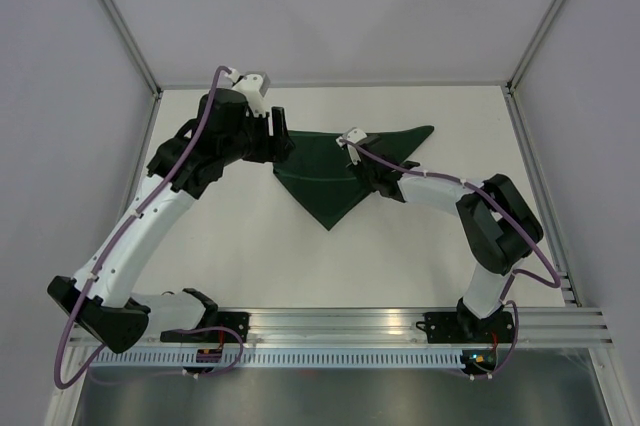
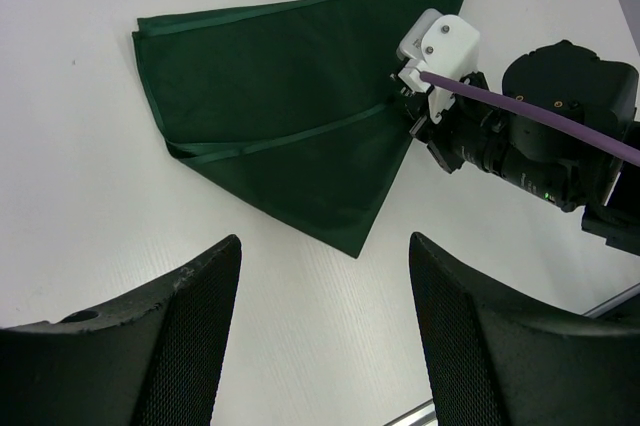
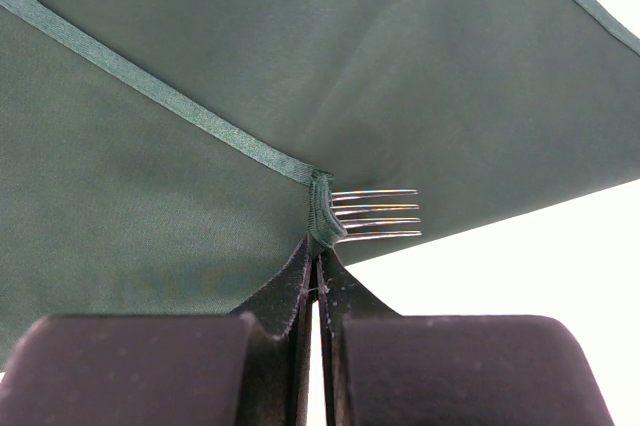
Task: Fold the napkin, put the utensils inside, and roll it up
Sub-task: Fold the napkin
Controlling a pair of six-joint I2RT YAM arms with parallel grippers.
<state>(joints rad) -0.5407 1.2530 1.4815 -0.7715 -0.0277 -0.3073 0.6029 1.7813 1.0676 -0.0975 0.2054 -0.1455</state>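
The right jaws are pressed together on the dark green napkin [image 3: 200, 96], pinching a bunched bit of its hem right at their tips. Just past that pinch, slightly to one side, the four tines of a metal fork [image 3: 375, 214] poke out from under the hemmed edge and point away across the lower layer of cloth. The rest of the fork is hidden, so I cannot tell whether the jaws touch it as well. From the pinch, the hem runs off as a straight ridge up and to the left in the right wrist view.

The left jaws are spread wide with nothing between them. Their two dark textured fingers [image 2: 190, 326] frame only bare white worktop [image 2: 320, 326]. The napkin lies flat ahead of them, beyond the fingertips, folded into a rough triangle with one point toward the left jaws. The right arm [image 2: 560, 126] comes in at the cloth's right edge.

From above, the left jaws hang near the napkin's [image 1: 330, 171] left corner, and the right jaws sit at its other side.
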